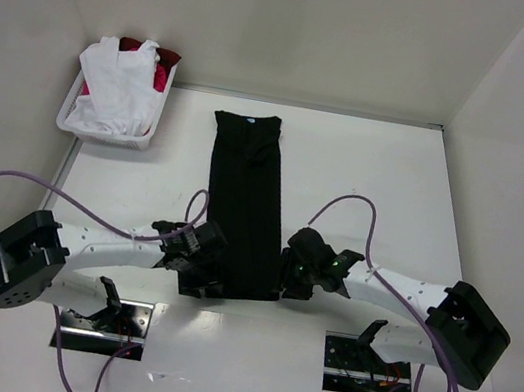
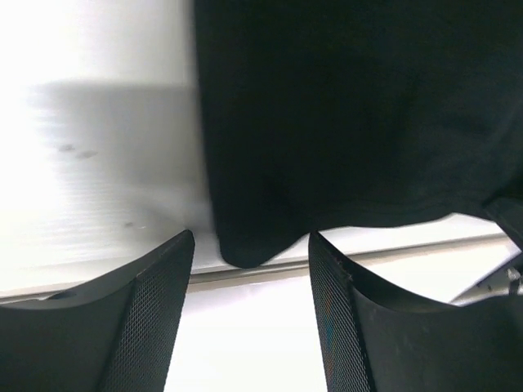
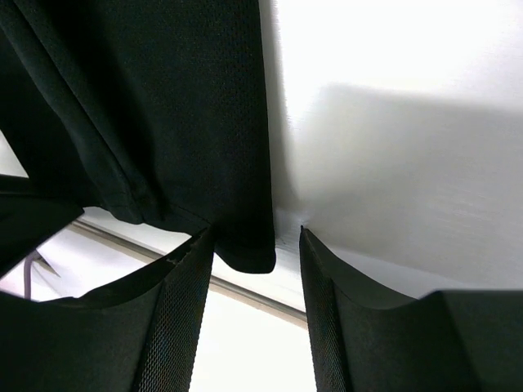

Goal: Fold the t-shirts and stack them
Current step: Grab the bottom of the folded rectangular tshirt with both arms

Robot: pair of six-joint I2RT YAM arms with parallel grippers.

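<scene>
Overhead, left wrist and right wrist views, read from left to right.

**Far left corner:** a white basket (image 1: pixel 110 138) stands on the table (image 1: pixel 377 176), against the left wall. A crumpled white t-shirt (image 1: pixel 116 89) is heaped in it, and a red t-shirt (image 1: pixel 166 65) shows behind that at the far rim. The basket is well apart from both arms.

**Left arm:** it reaches inward from its base, trailing a purple cable (image 1: pixel 1 179). The left gripper (image 1: pixel 198 281) sits at the near left corner of the black t-shirt (image 1: pixel 245 203). In the left wrist view the left gripper's (image 2: pixel 251 245) jaws stand partway spread. The rounded corner of the black cloth (image 2: pixel 351 114) lies between the fingertips, with a gap on either side, so nothing is clamped.

**Centre:** the black t-shirt lies flat as a narrow strip. Its long axis runs from the near side of the table to the far side, leaning slightly left toward the far end. The small light-blue neck label (image 1: pixel 251 120) marks the far end, so the collar points away from the arms and the hem toward them. Bare table lies on both long sides.

**Right arm:** it mirrors the left, with a second purple cable (image 1: pixel 342 202) arching over it. The right gripper (image 1: pixel 285 286) sits at the near right corner of the strip. In the right wrist view the right gripper's (image 3: pixel 256 233) jaws are likewise partway apart. The hem corner of the black cloth (image 3: pixel 163 98) hangs between the tips, and the jaws are not pinched on it.
</scene>
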